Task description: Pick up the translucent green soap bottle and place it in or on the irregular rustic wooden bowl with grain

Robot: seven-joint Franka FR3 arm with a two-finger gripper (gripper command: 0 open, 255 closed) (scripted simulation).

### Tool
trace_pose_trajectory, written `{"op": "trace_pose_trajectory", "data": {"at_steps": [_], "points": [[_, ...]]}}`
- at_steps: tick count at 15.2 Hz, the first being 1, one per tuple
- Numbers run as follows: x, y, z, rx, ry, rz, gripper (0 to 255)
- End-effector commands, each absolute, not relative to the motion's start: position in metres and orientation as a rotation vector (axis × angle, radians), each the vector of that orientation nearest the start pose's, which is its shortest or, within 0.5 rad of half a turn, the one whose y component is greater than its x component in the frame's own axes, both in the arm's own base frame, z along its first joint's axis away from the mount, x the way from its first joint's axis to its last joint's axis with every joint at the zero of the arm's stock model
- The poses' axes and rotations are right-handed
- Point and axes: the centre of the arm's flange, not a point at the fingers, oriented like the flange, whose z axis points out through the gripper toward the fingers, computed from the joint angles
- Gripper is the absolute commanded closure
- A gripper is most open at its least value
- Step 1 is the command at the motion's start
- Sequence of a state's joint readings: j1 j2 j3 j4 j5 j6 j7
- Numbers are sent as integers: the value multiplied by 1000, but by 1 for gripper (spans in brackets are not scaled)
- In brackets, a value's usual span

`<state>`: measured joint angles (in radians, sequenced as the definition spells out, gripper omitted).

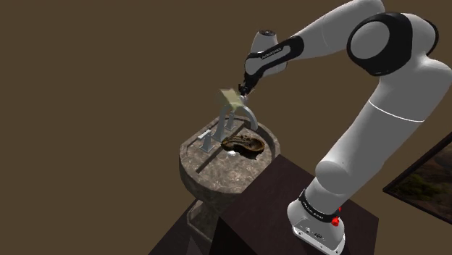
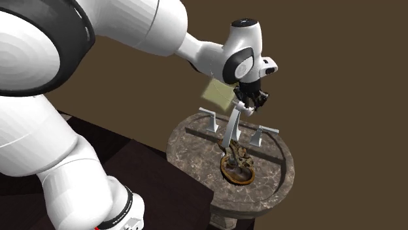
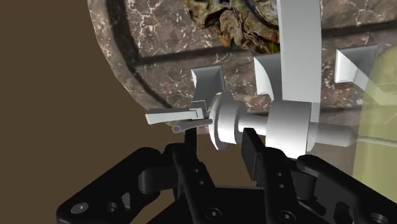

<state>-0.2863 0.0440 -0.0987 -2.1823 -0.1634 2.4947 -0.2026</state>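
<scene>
The jaws pinch the pale green soap bottle (image 1: 230, 97) by its white pump neck (image 3: 224, 124) — bottle body sideways, in the air over the sink's back edge.

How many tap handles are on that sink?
2. The first handle stands at the second exterior view's left of the spout, the second handle at its right, both on the sink ledge. No more appear hidden.

Plain brown surroundings, a mottled stone pedestal basin (image 1: 208, 185), 1 framed picture (image 1: 427, 177).
</scene>
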Motion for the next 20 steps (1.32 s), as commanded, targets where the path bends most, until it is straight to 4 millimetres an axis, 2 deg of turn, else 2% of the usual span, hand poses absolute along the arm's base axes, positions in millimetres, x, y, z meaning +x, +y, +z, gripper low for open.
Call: {"op": "trace_pose_trajectory", "data": {"at_steps": [1,5,9,13,16,17,20], "points": [[530,-183,404,-3372,143,-288,0],[549,-121,433,-3528,254,-139,0],[575,-58,450,-3672,377,30,0],[608,5,457,-3800,513,221,0],[635,50,454,-3883,624,381,0],[638,54,453,-3891,635,397,0],[634,43,443,-3891,635,397,0]]}}
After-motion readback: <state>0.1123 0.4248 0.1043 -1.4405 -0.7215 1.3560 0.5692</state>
